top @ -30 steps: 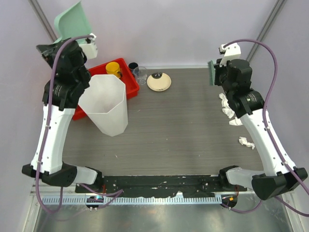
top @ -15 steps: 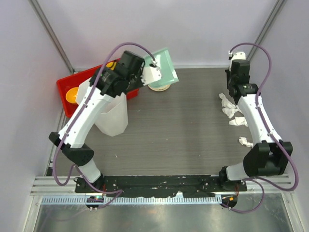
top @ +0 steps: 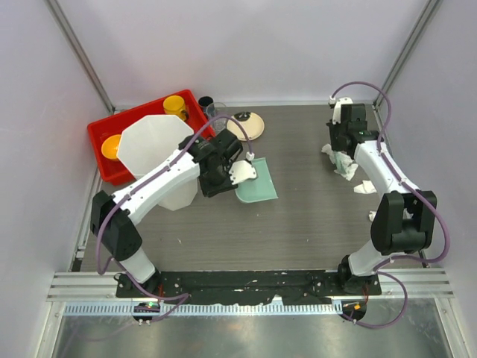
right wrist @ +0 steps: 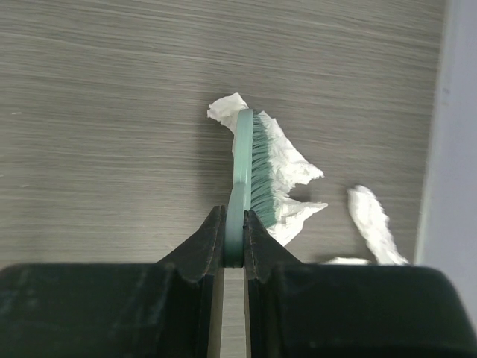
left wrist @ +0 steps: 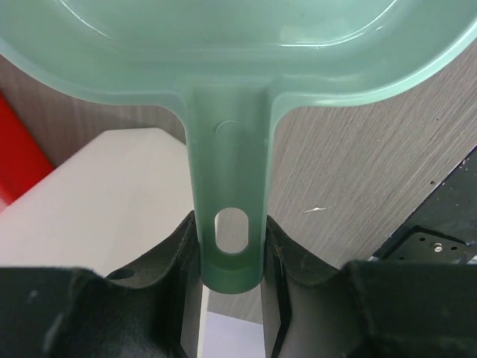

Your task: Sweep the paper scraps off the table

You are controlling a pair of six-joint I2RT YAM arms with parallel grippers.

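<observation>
Crumpled white paper scraps (top: 344, 165) lie at the right of the grey wood-grain table (top: 298, 224), with smaller ones (top: 364, 187) nearer the front. My right gripper (top: 340, 145) is shut on a green brush (right wrist: 247, 168), its bristles against the biggest scrap (right wrist: 292, 175); in the wrist view the jaws (right wrist: 235, 239) pinch the brush's handle. My left gripper (top: 242, 170) is shut on the handle (left wrist: 229, 224) of a pale green dustpan (top: 258, 184), which lies low over the table's middle, well left of the scraps.
A tall white bin (top: 156, 149) stands at the left, against a red tray (top: 100, 134) holding yellow cups (top: 176, 104). A cream plate (top: 247, 124) and a dark cup (top: 206, 103) sit at the back. Pale walls close in both sides.
My left arm swung the dustpan from high over the red tray down to the table's middle. My right arm stretched out and lowered the brush onto the scraps.
</observation>
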